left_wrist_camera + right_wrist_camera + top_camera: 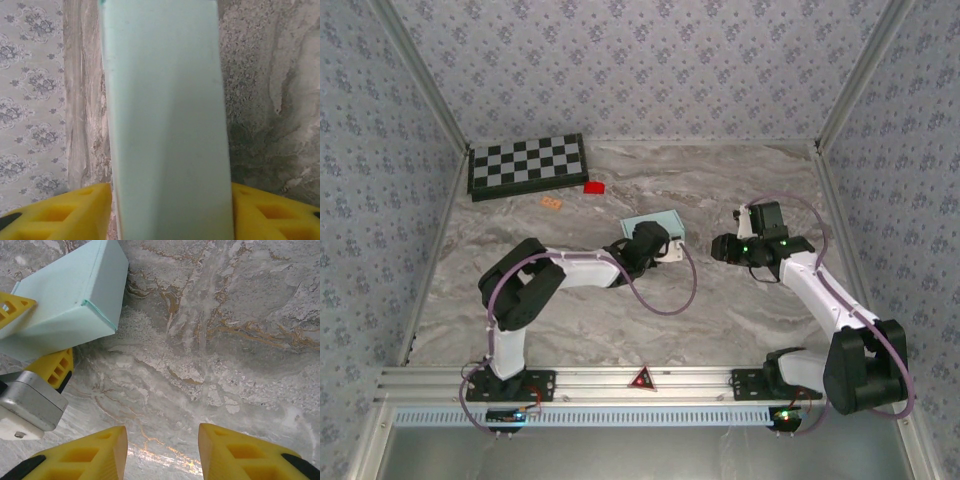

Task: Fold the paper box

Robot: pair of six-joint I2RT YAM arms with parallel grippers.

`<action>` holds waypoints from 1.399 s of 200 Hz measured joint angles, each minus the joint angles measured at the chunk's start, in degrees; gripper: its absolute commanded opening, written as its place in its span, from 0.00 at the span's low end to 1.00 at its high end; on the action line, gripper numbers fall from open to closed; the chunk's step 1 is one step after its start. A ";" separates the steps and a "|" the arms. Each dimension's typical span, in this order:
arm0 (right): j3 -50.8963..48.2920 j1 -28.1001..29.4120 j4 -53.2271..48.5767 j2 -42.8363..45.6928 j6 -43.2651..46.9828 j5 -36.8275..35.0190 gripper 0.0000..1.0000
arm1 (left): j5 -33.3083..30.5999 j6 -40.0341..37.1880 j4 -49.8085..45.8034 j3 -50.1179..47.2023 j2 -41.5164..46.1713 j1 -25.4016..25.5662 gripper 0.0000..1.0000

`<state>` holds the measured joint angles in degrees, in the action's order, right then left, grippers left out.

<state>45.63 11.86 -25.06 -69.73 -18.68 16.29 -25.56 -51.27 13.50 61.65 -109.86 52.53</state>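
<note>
Paper box [655,220], folded shut, sits between fingers of left hand [170,192], grasp uncertain; right hand [162,432] released.

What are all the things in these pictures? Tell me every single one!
box: one, pale blue, middle of the table
checkerboard: one, black and white, far left corner
red piece: one, red, just right of the checkerboard
orange piece: one, pale orange, in front of the checkerboard
red triangle: one, red, near edge between the arm bases
table: one, grey marble pattern, under everything
walls: three, grey flower pattern, around the table
left arm: one, white and black, reaching to the box
right arm: one, white and black, right side
left end effector: one, yellow fingers, either side of the box
right end effector: one, yellow fingers, open over bare table, right of the box
</note>
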 measured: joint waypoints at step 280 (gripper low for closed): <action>-1.25 -3.78 -0.48 -0.66 0.04 -6.58 0.44 | 3.56 25.77 -14.25 -8.20 25.97 -8.48 0.93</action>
<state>44.38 8.08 -25.54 -70.39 -18.63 9.72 -22.00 -25.50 -0.75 53.45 -83.90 44.05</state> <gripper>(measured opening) 0.436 0.929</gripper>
